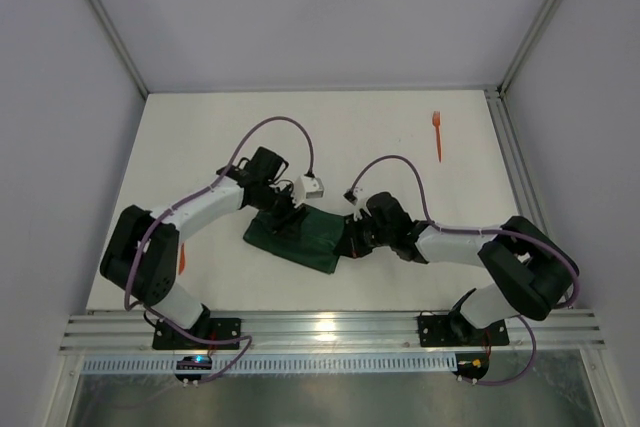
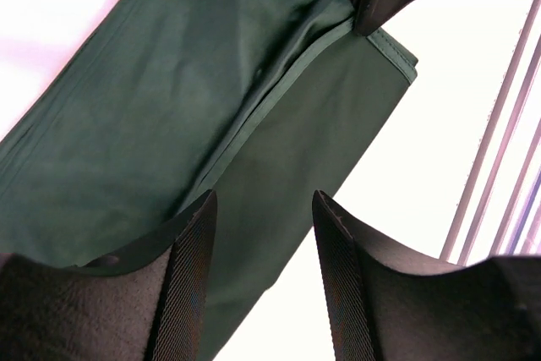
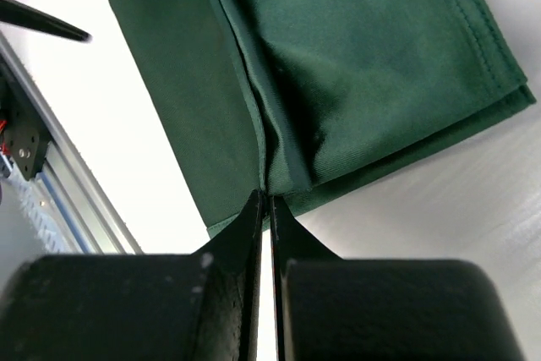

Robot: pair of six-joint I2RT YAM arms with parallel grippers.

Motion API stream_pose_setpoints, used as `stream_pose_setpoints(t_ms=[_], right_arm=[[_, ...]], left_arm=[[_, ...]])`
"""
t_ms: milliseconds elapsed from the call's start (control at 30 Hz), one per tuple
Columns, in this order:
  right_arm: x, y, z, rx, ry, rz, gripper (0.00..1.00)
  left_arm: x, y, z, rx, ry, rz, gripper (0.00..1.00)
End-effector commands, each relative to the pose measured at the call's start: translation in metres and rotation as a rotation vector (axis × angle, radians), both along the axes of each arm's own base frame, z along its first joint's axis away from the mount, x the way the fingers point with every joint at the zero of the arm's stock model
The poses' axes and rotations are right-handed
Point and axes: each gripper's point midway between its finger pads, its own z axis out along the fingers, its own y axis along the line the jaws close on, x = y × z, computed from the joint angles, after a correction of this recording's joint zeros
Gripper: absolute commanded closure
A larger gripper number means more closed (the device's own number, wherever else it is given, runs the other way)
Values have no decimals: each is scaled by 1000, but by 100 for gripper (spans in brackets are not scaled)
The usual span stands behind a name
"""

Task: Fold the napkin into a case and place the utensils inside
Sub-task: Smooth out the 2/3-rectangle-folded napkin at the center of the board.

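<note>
Two layers of napkin (image 1: 300,237): to be kept aligned.
Right gripper (image 3: 264,196): clenched on its fold.
Left gripper (image 2: 264,200): parted, nothing gripped.

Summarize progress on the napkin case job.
Done: the napkin lies folded into a layered rectangle between the arms. In hand: the right gripper is shut on its fold ridge at one end; the left gripper hangs open over the cloth. Left: finishing the case and loading utensils. The fork lies apart on the table; another orange piece shows beside the left arm.
</note>
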Motion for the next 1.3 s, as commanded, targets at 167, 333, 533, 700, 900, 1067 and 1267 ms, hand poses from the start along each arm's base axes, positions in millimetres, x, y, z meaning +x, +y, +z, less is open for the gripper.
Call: stream_pose_setpoints(t_ms=[167, 333, 533, 700, 900, 1067, 1267], right_arm=[[4, 10, 8, 65, 10, 48, 94], [1, 11, 5, 85, 32, 47, 94], [0, 11, 7, 139, 58, 27, 94], [-2, 12, 5, 154, 62, 32, 93], [-3, 13, 5, 157, 62, 45, 84], [-2, 7, 11, 135, 44, 35, 71], [9, -14, 26, 104, -2, -46, 61]], left_arm=[[-1, -37, -17, -9, -146, -117, 41], [3, -52, -16, 9, -228, -162, 43], [12, -52, -34, 108, -240, -187, 53], [11, -53, -47, 172, -239, -218, 46], [12, -55, -51, 191, -223, -206, 72], [6, -55, -51, 190, -194, -215, 91], [1, -57, -47, 167, -182, -208, 99]])
